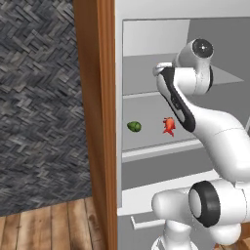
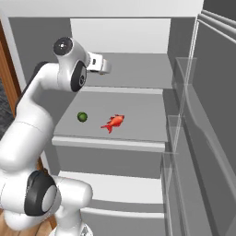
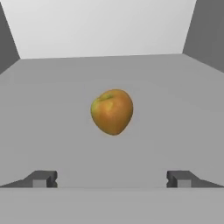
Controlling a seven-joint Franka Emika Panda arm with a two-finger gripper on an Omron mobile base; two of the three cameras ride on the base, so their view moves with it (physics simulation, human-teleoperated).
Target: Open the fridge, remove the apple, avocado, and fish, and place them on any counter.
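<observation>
The end effector [image 3: 112, 178] stands wide apart, aimed at the yellow-orange round apple [image 3: 112, 112] on a grey fridge shelf [image 3: 52, 131]. One shelf lower, apparently, the dark green bumpy avocado [image 2: 82, 117] lies beside the bright red-orange fish [image 2: 114, 122].

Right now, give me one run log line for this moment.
fridge: open | gripper: open, facing apple, apart | avocado, fish: on lower shelf | phase: reaching for apple

fridge [image 2: 138, 69]: smooth matt grey | side panel [image 1: 95, 122]: orange-brown wood | floor [image 1: 49, 227]: wood planks | apple [image 3: 112, 112]: smooth skin
</observation>
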